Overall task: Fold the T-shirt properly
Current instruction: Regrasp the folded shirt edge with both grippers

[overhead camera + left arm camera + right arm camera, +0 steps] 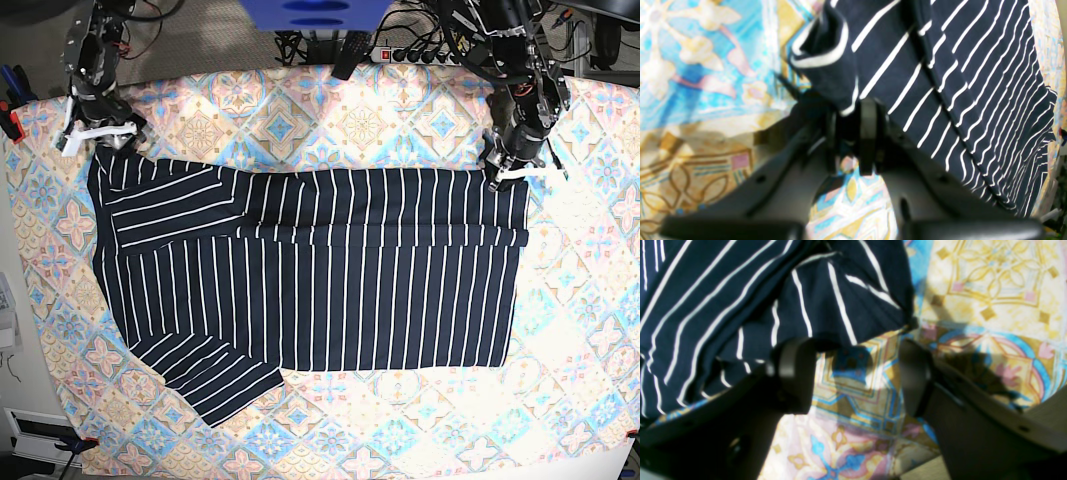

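The dark navy T-shirt (330,300) with white pinstripes lies spread sideways on the patterned cloth, its far strip doubled over toward the middle and one sleeve (215,385) sticking out at the near left. In the base view my left gripper (507,168) is at the shirt's far right corner. The left wrist view shows that gripper (853,133) shut on the edge of the T-shirt (973,83). My right gripper (100,135) is at the far left corner. In the right wrist view the right gripper (857,375) stands open, and the T-shirt's hem (826,306) hangs just above its fingers (796,373).
A pastel orange-and-blue tile-patterned cloth (580,300) covers the whole table. A power strip with cables (420,52) lies beyond the far edge. Red clamps (10,122) hold the cloth at the left edge.
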